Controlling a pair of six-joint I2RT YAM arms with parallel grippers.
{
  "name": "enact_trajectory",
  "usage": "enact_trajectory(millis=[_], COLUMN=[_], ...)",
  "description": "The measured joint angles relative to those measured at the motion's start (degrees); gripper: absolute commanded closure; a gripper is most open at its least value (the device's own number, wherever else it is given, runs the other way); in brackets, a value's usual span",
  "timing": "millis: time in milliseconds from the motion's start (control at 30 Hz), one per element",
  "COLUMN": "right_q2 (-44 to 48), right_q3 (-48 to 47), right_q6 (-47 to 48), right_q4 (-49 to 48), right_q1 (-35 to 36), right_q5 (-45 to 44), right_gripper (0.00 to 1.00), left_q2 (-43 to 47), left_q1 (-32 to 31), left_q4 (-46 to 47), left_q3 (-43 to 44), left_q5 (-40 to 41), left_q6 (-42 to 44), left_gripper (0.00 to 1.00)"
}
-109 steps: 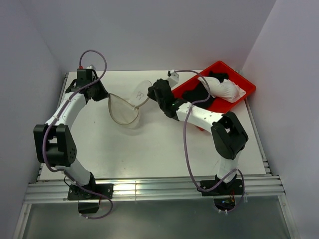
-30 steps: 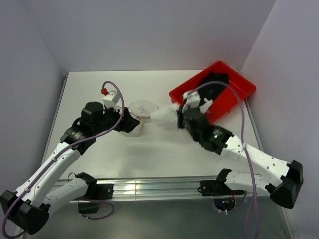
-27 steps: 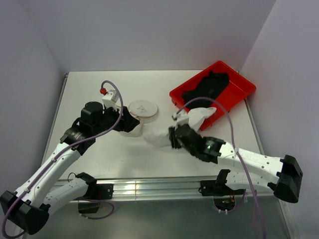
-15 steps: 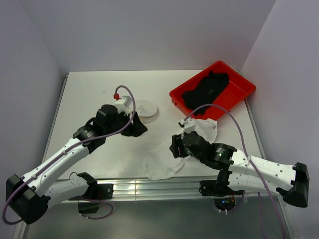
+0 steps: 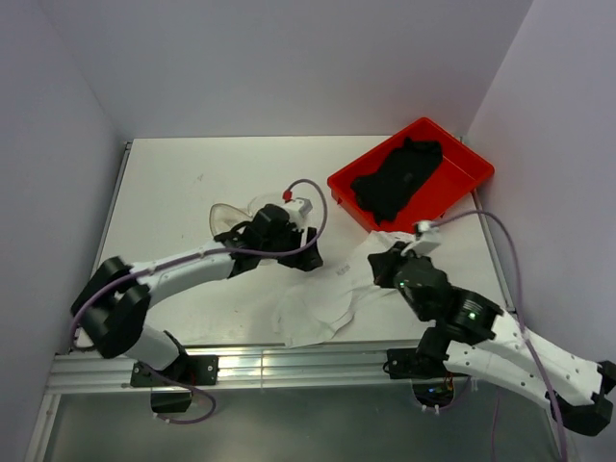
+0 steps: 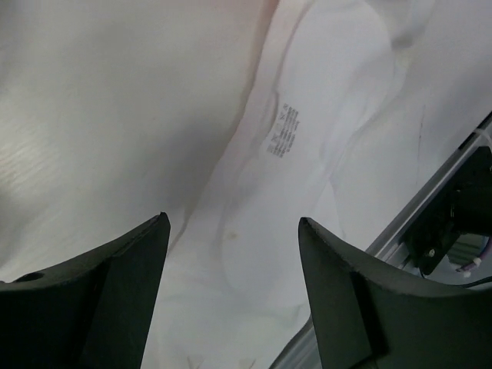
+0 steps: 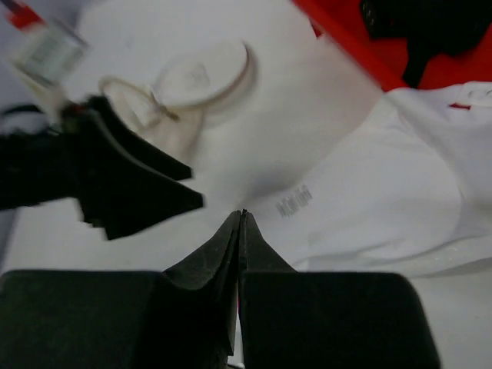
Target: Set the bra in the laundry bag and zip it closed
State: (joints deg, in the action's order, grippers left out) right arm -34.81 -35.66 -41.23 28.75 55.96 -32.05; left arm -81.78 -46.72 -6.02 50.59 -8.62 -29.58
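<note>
The white bra [image 5: 327, 296] lies spread flat on the table near the front edge. It fills the left wrist view [image 6: 307, 154] and shows in the right wrist view [image 7: 384, 184]. The laundry bag [image 5: 231, 214], translucent white mesh, lies open behind the left arm, with its round lid [image 7: 204, 73] beside it. My left gripper [image 5: 308, 258] is open and empty just above the bra [image 6: 233, 219]. My right gripper [image 5: 377, 260] is shut with nothing visible between its fingers, over the bra's right side.
A red plastic tray [image 5: 462, 154] holding a black garment [image 5: 395, 178] stands at the back right. The metal rail [image 5: 289, 361] runs along the table's front edge, close to the bra.
My left gripper has moved right, from the bag to over the bra. The bra has dropped from the right gripper and lies flat. My right arm has shifted right.
</note>
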Motion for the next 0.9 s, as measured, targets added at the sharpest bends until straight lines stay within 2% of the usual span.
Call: enact_trajectory(millis=[100,233,400,633,733,800,833,900], right_q2=[9.4,15.32,16.28,16.2,16.57,17.07,17.11,17.0], right_q3=[0.57,1.92,2.47,5.9,6.97,7.21,7.21,7.21], right_q6=[-1.84,-2.4,-1.49,-0.79,-0.9,-0.9,-0.9,-0.96], right_q4=[-0.07,0.02,0.04,-0.63,-0.83,-0.85,-1.14,-1.36], right_q1=[-0.7,-1.25,-1.27,-1.44,-1.49,-1.49,-1.51,-1.53], right_q5=[-4.07,-7.67,-9.44,-9.88,-9.73,-9.51,-9.44,-9.16], right_gripper=[1.0,1.0,1.0,1.0,1.0,0.97,0.95,0.84], left_q2=[-8.57,-19.78,-33.77,-40.5,-40.74,-40.74,-40.74,-40.7], left_q1=[0.0,-0.02,-0.02,-0.02,-0.02,-0.02,-0.04,-0.04], left_q4=[2.78,4.76,4.7,2.54,2.8,3.67,4.35,6.86], left_q3=[5.29,15.06,27.5,30.34,30.53,30.53,30.49,29.77], left_q5=[-3.8,-9.68,-16.87,-21.84,-23.41,-24.63,-25.09,-25.94], left_q6=[1.86,4.37,6.45,6.25,5.86,5.05,4.42,3.3], left_gripper=[0.23,0.23,0.28,0.43,0.52,0.77,0.99,1.0])
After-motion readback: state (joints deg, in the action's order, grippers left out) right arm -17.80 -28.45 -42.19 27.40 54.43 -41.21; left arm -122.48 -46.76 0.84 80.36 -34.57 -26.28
